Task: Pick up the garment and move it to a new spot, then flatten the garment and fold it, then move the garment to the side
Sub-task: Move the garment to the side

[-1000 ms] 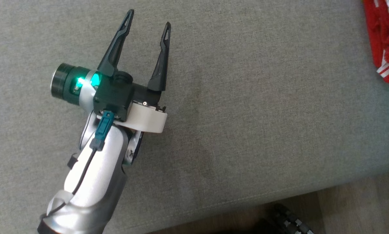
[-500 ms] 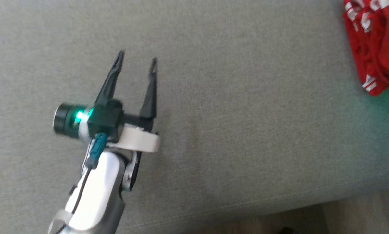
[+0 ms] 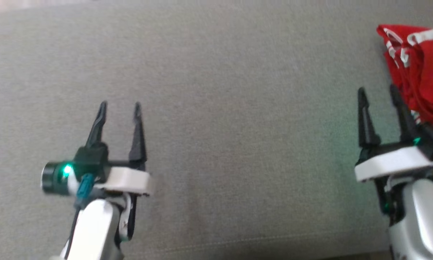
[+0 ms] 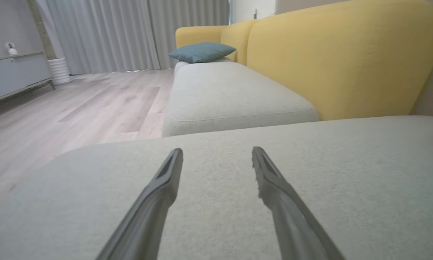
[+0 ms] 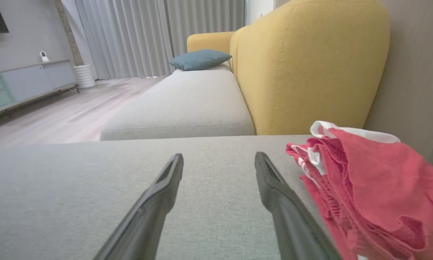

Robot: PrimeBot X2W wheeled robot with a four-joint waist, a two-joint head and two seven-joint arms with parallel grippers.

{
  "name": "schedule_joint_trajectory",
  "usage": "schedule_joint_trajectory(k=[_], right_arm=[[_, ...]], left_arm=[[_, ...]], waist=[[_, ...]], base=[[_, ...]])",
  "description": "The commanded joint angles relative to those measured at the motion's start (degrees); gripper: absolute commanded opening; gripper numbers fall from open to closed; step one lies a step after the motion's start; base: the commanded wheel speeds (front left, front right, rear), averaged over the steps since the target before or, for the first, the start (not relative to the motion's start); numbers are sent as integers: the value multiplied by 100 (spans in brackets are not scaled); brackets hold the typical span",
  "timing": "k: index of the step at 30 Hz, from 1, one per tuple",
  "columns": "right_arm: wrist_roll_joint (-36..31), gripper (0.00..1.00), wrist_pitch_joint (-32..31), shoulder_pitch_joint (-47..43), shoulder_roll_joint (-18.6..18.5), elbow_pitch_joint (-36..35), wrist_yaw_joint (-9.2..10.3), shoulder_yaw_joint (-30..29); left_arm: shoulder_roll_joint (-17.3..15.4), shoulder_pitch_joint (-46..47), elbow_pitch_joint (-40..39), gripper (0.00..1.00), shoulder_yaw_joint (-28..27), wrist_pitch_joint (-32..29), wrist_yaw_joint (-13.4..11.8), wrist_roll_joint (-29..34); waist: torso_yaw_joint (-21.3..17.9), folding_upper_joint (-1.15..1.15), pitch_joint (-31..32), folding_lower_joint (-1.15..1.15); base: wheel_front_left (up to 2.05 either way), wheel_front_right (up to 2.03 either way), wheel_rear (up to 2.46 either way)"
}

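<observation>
**Folded garment (image 3: pixel 422 68) at 2 o'clock on the sofa cushion (image 3: pixel 238 108)**

Red with white trim, the garment lies folded on the grey cushion in the head view. The right pincer (image 3: pixel 377 88) hangs just beside it at 4 o'clock, fingers apart. The left pincer (image 3: pixel 120 105), at 8 o'clock and well apart from it, is likewise spread over bare cushion.

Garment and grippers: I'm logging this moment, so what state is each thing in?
garment: folded in a stack, ungrasped.
left gripper: open, empty.
right gripper: open, empty, beside the garment.
blue pillow: lying on the far seat.
</observation>
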State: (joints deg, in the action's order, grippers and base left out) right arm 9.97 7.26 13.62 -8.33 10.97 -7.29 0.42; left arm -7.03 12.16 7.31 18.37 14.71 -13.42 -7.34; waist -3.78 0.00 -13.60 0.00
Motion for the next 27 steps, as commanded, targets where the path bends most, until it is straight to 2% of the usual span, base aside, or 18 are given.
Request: schedule_joint_trajectory(k=[1, 11, 27], right_arm=[[-65, 100, -69, -132, 59, -394, -20, 125], [-128, 100, -484, -1082, 427, -1136, -20, 245], [-214, 100, -879, -1845, 537, -1658, -20, 111]], left_arm=[[-124, -18, -131, 100, -270, 29, -59, -43], [-259, -532, 147, 100, -418, 29, -7, -222], [-411, -1099, 218, 100, -259, -88, 69, -304]], waist=[[161, 0, 220, 0], [371, 0, 781, 0], [285, 0, 1404, 0]], base=[[0, 0, 0], [0, 0, 0], [0, 0, 0]])
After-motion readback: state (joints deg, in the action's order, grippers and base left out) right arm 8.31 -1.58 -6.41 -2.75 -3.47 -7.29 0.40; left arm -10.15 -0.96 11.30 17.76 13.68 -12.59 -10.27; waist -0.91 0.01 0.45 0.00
